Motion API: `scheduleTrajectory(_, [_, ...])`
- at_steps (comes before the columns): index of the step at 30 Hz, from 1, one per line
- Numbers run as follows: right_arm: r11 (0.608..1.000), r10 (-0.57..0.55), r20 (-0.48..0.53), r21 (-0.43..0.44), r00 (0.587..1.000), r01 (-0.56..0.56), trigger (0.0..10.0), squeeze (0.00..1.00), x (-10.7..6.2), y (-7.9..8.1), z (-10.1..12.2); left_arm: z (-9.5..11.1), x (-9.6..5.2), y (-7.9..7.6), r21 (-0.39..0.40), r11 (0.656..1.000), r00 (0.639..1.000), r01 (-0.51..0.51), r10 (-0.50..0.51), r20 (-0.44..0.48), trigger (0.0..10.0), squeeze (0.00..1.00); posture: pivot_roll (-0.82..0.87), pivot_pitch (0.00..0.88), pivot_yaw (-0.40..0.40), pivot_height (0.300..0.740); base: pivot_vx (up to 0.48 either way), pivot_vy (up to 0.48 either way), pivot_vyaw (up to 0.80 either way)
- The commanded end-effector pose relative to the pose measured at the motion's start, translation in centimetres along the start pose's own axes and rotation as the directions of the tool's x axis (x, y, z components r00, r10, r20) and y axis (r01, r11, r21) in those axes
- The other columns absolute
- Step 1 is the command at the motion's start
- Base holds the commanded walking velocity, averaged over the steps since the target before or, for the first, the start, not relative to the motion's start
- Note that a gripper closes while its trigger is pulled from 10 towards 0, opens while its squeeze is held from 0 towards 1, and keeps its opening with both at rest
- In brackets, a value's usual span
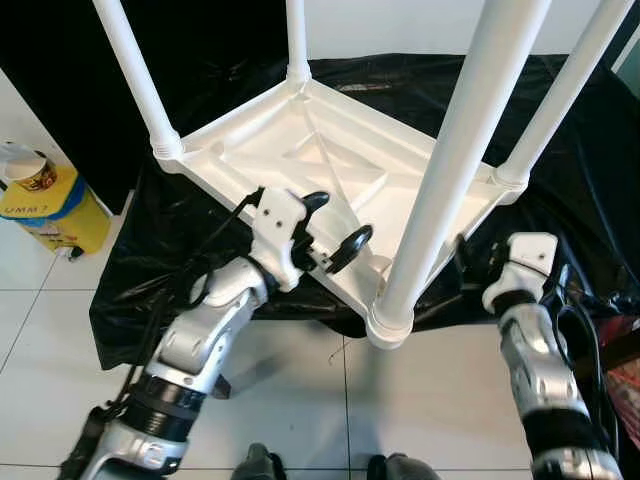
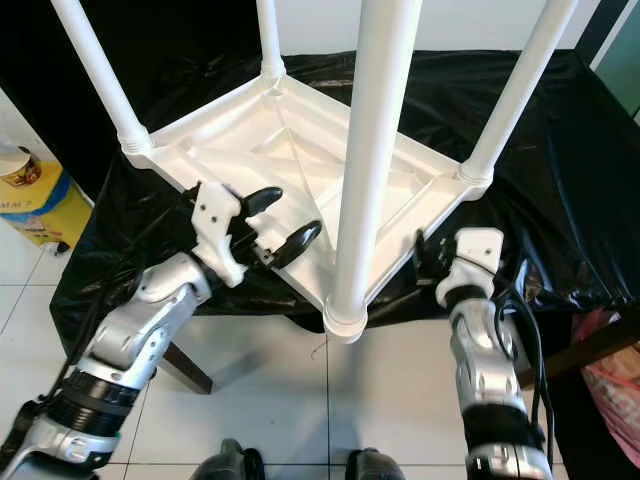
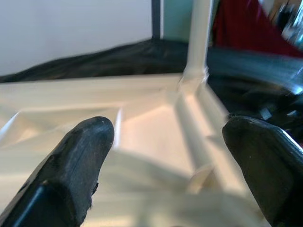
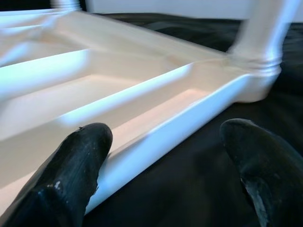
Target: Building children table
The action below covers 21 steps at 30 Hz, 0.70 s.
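The left end effector is wide open and holds nothing, its fingers above the near rim of the upside-down white children table. The right end effector is also open, empty, beside the table edge over the black cloth; both arms reach forward

Left pincer and right pincer both gape, arms raised.

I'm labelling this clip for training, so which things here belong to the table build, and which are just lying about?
Belongs to the job:
- white table, upside down on the black sheet
- its four legs, all fitted
- left gripper, open over the near edge
- right gripper, open by the table's rim

Lying about:
- yellow container on the floor
- red bag
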State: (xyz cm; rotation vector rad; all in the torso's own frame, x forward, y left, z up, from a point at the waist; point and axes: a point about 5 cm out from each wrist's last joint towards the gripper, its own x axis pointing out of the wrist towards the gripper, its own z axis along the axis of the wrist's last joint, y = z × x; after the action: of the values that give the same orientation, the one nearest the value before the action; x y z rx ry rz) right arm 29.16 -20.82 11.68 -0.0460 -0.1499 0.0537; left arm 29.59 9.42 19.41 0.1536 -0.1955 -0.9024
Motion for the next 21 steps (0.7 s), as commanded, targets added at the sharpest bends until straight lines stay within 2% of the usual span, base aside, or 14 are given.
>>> scheduleTrajectory(1, [0.990,0.138,-0.013,0.006,0.990,-0.138,10.0,0.00,-0.9,0.8,0.3,-0.8,-0.6,0.4,0.026,0.999,0.999,0.025,-0.024,-0.042,10.0,0.00,0.01,0.116,0.017,0.740,0.000,0.000,0.00])
scheduleTrajectory(2, [0.990,0.138,-0.013,0.006,0.990,-0.138,10.0,0.00,-0.9,0.8,0.3,-0.8,-0.6,0.4,0.026,0.999,0.999,0.025,-0.024,-0.042,10.0,0.00,0.01,0.116,0.017,0.740,0.000,0.000,0.00])
scheduleTrajectory(4, [0.970,0.244,-0.029,0.004,0.969,-0.244,10.0,0.00,-1.7,1.5,0.5,-0.9,-1.1,0.9,0.041,0.999,0.998,0.019,-0.017,-0.055,10.0,0.00,0.00,0.116,0.016,0.740,0.000,0.000,0.00])
scheduleTrajectory(6, [0.960,0.281,-0.034,0.019,0.959,-0.281,10.0,0.00,-1.9,1.7,0.8,-0.9,-1.2,1.2,0.045,0.999,0.998,0.014,-0.011,-0.060,10.0,0.00,0.00,0.115,0.014,0.740,0.000,0.000,0.00])
scheduleTrajectory(8, [0.927,0.375,-0.051,0.034,0.926,-0.373,10.0,0.00,-2.4,1.8,1.4,-0.9,-1.5,1.8,0.062,0.998,0.997,-0.005,0.009,-0.074,10.0,0.00,0.00,0.113,0.010,0.740,0.000,0.000,0.00])
scheduleTrajectory(10, [0.915,0.404,-0.058,0.038,0.913,-0.402,10.0,0.00,-2.6,1.8,1.6,-0.9,-1.6,2.0,0.063,0.998,0.997,-0.010,0.015,-0.077,10.0,0.00,0.00,0.113,0.010,0.740,0.000,0.000,0.00])
scheduleTrajectory(13, [0.854,0.518,-0.112,0.024,0.848,-0.519,10.0,0.00,-3.1,1.6,1.9,-1.0,-2.0,2.1,0.075,0.997,0.996,-0.021,0.028,-0.088,10.0,0.00,0.00,0.108,0.011,0.740,0.000,0.000,0.00])
scheduleTrajectory(14, [0.854,0.518,-0.112,0.024,0.848,-0.519,10.0,0.00,-3.1,1.6,1.9,-1.0,-2.0,2.1,0.075,0.997,0.996,-0.021,0.028,-0.088,10.0,0.00,0.00,0.108,0.011,0.740,0.000,0.000,0.00])
scheduleTrajectory(15, [0.785,0.613,-0.162,0.013,0.774,-0.619,10.0,0.00,-3.6,1.1,2.4,-1.3,-2.6,2.3,0.084,0.996,0.994,-0.014,0.023,-0.105,10.0,0.00,0.00,0.107,0.010,0.740,0.000,0.000,0.00])
scheduleTrajectory(16, [0.785,0.613,-0.162,0.013,0.774,-0.619,10.0,0.00,-3.6,1.1,2.4,-1.3,-2.6,2.3,0.084,0.996,0.994,-0.014,0.023,-0.105,10.0,0.00,0.00,0.107,0.010,0.740,0.000,0.000,0.00])
scheduleTrajectory(17, [0.761,0.641,-0.178,0.015,0.747,-0.649,10.0,0.00,-3.7,1.0,2.6,-1.4,-2.8,2.3,0.087,0.996,0.994,-0.012,0.021,-0.109,10.0,0.00,0.00,0.107,0.010,0.740,0.000,0.000,0.00])
scheduleTrajectory(18, [0.761,0.641,-0.178,0.015,0.747,-0.649,10.0,0.00,-3.7,1.0,2.6,-1.4,-2.8,2.3,0.087,0.996,0.994,-0.012,0.021,-0.109,10.0,0.00,0.00,0.107,0.010,0.740,0.000,0.000,0.00])
scheduleTrajectory(21, [0.647,0.743,-0.241,0.019,0.625,-0.762,10.0,0.00,-4.2,0.4,3.6,-1.4,-3.4,2.9,0.099,0.995,0.992,-0.019,0.032,-0.126,10.0,0.00,0.01,0.102,0.008,0.740,0.000,0.000,0.00])
